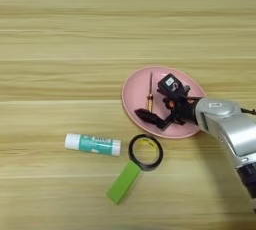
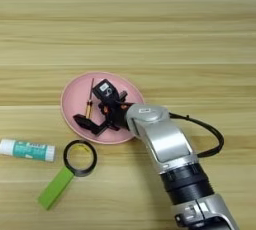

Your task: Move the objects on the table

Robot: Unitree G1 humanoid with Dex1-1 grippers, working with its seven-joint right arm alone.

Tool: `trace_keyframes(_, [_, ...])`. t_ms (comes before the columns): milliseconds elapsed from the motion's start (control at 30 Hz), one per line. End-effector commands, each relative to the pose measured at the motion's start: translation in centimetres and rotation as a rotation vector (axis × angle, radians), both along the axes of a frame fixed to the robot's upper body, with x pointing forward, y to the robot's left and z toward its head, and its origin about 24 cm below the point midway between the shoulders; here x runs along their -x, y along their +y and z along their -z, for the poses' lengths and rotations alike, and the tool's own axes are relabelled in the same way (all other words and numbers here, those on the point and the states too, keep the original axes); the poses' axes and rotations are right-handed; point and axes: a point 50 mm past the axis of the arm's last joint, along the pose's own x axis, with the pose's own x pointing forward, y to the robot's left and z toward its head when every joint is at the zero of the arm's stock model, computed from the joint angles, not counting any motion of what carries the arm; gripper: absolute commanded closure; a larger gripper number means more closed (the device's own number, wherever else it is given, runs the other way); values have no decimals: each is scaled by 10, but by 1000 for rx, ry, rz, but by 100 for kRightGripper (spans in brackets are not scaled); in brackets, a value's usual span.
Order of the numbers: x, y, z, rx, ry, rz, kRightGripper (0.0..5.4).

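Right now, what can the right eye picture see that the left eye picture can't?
Only the right eye view shows the arm's dark wrist section and the black cable looping beside it. Only the left eye view shows the whole glue stick with bare table left of it. Both show the pink plate, the screwdriver lying on it, the right gripper open over the plate, and the black tape roll with the green block touching it.
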Motion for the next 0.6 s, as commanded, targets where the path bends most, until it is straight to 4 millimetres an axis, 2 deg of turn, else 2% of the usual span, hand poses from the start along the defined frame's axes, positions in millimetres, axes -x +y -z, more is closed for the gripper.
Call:
trace_keyframes(33, [-11,-3,-14,29,-65,17,6])
trace_keyframes(167, [-11,-3,-13,32,-60,18,6])
trace_keyframes(600, [-12,-4,-11,39,-46,23,144])
